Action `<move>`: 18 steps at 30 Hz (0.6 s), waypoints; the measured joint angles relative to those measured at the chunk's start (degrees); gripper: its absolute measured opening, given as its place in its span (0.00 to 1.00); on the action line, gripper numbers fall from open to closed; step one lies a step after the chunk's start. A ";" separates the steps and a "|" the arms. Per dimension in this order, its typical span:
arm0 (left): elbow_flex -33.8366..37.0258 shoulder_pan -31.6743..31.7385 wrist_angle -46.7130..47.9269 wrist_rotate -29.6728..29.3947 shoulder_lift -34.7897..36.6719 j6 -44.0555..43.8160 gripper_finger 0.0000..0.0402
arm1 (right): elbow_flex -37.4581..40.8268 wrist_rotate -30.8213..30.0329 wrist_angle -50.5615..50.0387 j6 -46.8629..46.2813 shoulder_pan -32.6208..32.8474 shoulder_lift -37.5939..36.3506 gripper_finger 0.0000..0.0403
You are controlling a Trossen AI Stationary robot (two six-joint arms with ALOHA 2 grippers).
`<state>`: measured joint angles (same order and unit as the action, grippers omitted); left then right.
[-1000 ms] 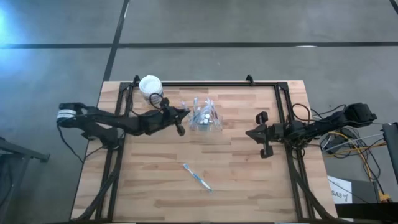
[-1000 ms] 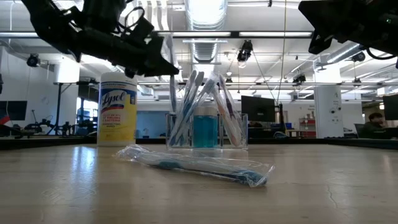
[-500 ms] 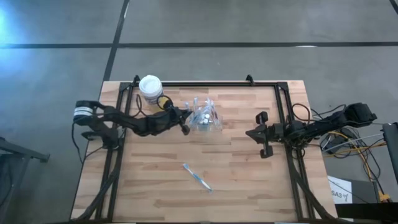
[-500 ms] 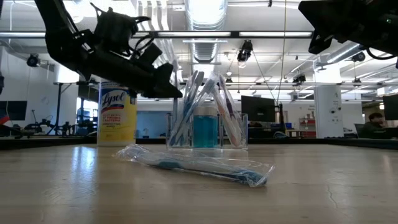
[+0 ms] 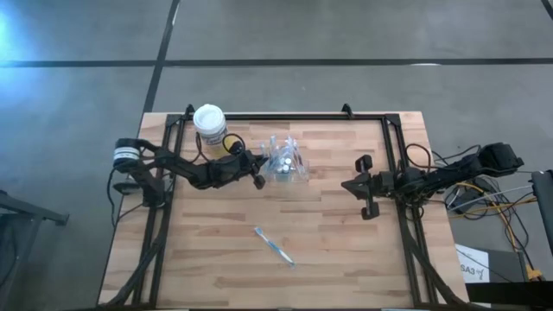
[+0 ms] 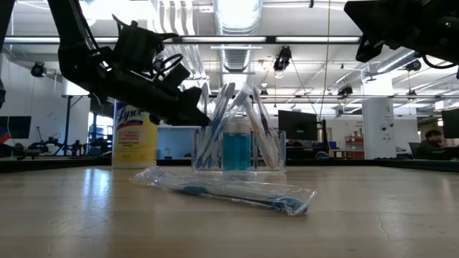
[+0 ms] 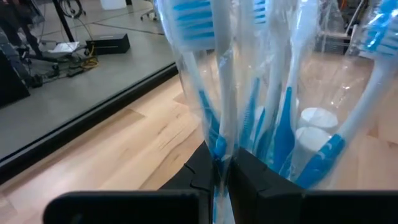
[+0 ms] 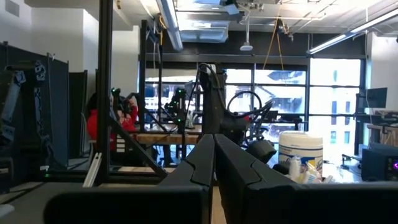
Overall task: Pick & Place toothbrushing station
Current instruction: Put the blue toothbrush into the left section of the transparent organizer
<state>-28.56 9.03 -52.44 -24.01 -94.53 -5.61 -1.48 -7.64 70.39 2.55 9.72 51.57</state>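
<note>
From the high view, our left gripper (image 5: 257, 170) has slid in over the last second and now sits right against the near-left side of the toothbrushing station (image 5: 285, 162), which stands toward the back of the table (image 5: 346, 259), just right of the yellow canister (image 5: 210, 123). The arm has also pulled its elbow in toward the middle. A single wrapped toothbrush (image 5: 274, 245) lies by itself well in front of the station. The right gripper (image 5: 366, 187) waits off at the right edge, nothing near it.

In the low view we see the same story from the side: the left gripper (image 6: 195, 115) has dropped from up by the canister's (image 6: 135, 136) cap to about the level of the brush heads, and its tip now overlaps the station's (image 6: 237, 147) left edge. The wrapped toothbrush (image 6: 229, 190) is in the foreground, untouched.

The left wrist view is the good one. The fingers (image 7: 202, 174) are pressed nearly together with one wrapped blue-and-white brush (image 7: 214, 124), just lowered into the station, running down into the thin gap between them, so it looks clamped on that brush rather than on the clear holder. White-capped pieces (image 7: 317, 118) sit inside behind it.

In the right wrist view the right gripper's (image 8: 214, 163) fingers are shut flat together on nothing, pointing across at the room.

So we'd say the brush is basically in the station; letting go is next, and a thin slippery wrapper could slide.
</note>
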 joint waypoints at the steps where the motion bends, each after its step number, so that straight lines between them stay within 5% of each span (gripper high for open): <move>1: 0.01 -0.01 0.11 0.23 0.08 0.00 0.07 | 0.00 0.00 -0.02 0.00 0.00 0.00 0.02; 8: 0.28 -0.04 0.81 1.21 0.71 0.91 0.20 | 0.00 0.00 -0.24 0.00 0.00 0.00 0.02; 18: 0.61 -0.04 0.81 1.12 2.54 2.10 0.54 | -0.02 0.00 -0.87 -0.66 0.00 -0.04 0.02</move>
<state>-27.94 8.99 -51.63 -22.90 -92.00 -3.51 -1.50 -7.64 69.52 1.89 9.72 51.53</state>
